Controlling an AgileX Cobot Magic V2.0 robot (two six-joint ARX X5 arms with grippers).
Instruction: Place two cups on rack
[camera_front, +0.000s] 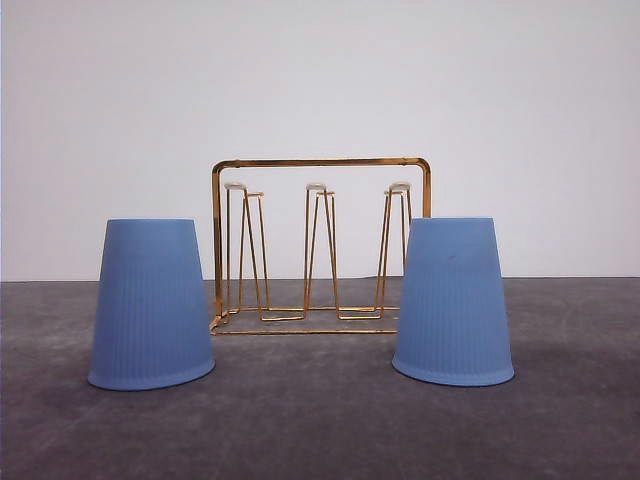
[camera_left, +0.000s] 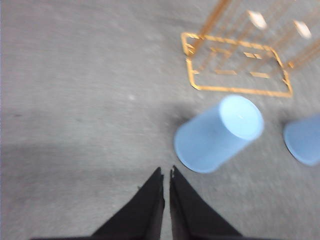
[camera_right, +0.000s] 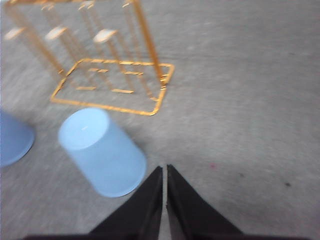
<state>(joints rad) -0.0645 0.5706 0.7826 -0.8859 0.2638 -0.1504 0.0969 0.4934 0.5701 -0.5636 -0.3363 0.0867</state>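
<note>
Rack placement governs the coming move, so every position below is referenced to the gold-coloured thin wire cup rack (camera_front: 320, 245) with its arched rectangular frame, upright looped pegs and flat wire base. It stands upright on the grey matte tabletop (camera_front: 320, 420), and no cup hangs on any peg.

Cup one, a light blue tapered ribbed plastic cup (camera_front: 151, 303), stands mouth-down in front of the rack's left end, just beside the frame and not clearly touching it. Cup two, an identical light blue tapered ribbed plastic cup (camera_front: 453, 300), stands mouth-down in front of the rack's right end. Both long axes are vertical, closed bases uppermost, wide rims on the table.

My left gripper (camera_left: 166, 176) hovers on the near side of the left cup (camera_left: 216, 135), with that cup between it and the rack (camera_left: 237, 70). Its black fingers are pressed together, a thin slit showing at the tips, and they hold nothing.

My right gripper (camera_right: 164, 172) mirrors this: the right cup (camera_right: 102, 152) lies between it and the rack (camera_right: 112, 82). Its fingers are likewise together and empty.

Judgement: each arm is nearer its own-side cup, so each should take that one. The jaws must part before either approach. A cup already inverted can likely be lifted and lowered over a peg without being turned.
</note>
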